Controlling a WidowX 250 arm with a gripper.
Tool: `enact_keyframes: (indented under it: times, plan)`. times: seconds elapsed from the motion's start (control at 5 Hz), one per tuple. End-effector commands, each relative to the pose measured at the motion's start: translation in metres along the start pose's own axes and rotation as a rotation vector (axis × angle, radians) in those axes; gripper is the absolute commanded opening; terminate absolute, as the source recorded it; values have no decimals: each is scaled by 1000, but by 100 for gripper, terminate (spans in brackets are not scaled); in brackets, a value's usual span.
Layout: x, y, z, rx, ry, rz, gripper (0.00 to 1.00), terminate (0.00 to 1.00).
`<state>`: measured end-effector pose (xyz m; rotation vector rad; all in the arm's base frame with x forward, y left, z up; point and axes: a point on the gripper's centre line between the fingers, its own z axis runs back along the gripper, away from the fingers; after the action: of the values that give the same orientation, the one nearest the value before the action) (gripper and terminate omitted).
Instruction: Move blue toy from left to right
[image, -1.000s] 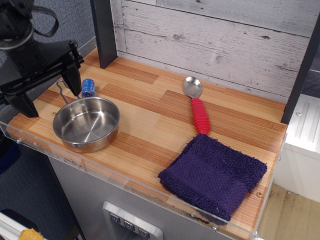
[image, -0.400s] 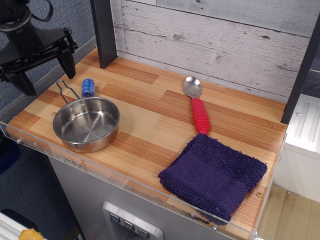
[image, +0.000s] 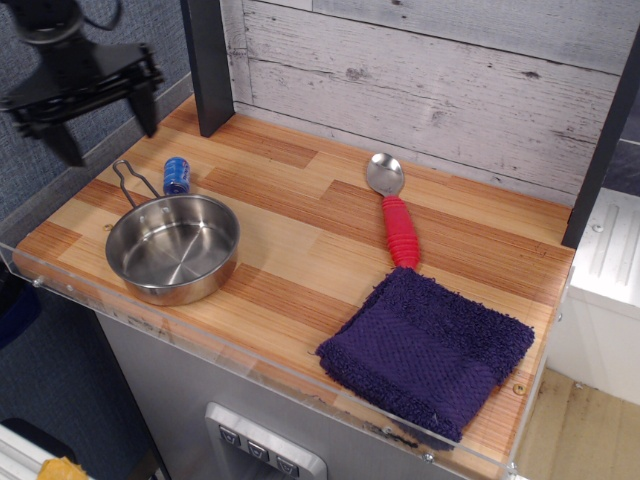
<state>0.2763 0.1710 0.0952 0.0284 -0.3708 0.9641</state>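
Note:
The blue toy (image: 177, 175) is a tiny blue can with a pale band. It lies on the wooden counter at the far left, just behind the steel pan (image: 173, 247) and next to the pan's wire handle. My gripper (image: 105, 125) hangs in the air above the counter's back left corner, up and to the left of the toy and clear of it. Its two black fingers (image: 145, 105) are spread wide apart and hold nothing.
A spoon with a red handle (image: 394, 213) lies mid-counter. A dark purple towel (image: 427, 350) lies at the front right. A dark post (image: 208, 62) stands at the back left, a whitewashed plank wall behind. A clear rim runs along the counter's front edge.
My gripper has drawn back from beside the pan and toy, staying about level. It stays open. The toy, pan, spoon and towel have not moved.

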Motion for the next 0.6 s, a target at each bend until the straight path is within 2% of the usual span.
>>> enact_keyframes:
  times: [0.0,0.2,0.4]
  plan:
    - [17,-35,-7,-20,-35,-12,100,0]
    - [23,-46,-21,-10,-26,-17,100,0]
    - [33,-43,-36,15,-24,6,100,0]
